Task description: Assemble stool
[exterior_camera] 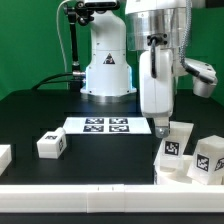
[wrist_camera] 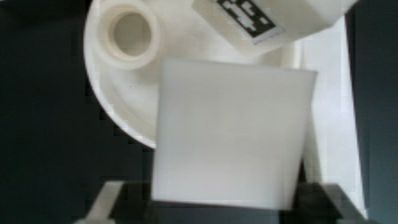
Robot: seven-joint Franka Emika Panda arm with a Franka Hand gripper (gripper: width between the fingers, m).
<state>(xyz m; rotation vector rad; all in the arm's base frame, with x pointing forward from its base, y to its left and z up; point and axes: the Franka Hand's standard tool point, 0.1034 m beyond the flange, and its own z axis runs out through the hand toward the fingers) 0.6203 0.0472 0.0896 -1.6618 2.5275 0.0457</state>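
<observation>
Gripped in the hand (wrist_camera: 222, 205), one white leg (wrist_camera: 231, 125) hangs over the seat (wrist_camera: 114, 90).

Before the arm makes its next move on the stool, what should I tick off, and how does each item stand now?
1. Gripper shut on a leg: ok.
2. Leg straight between the fingers: no, it is tilted.
3. Held leg above the seat: ok.
4. Leg's lower end set into the seat: cannot tell, it is hidden.
5. Round hole in the seat uncovered: ok.
6. Loose leg on the table apart from the arm: ok.
</observation>
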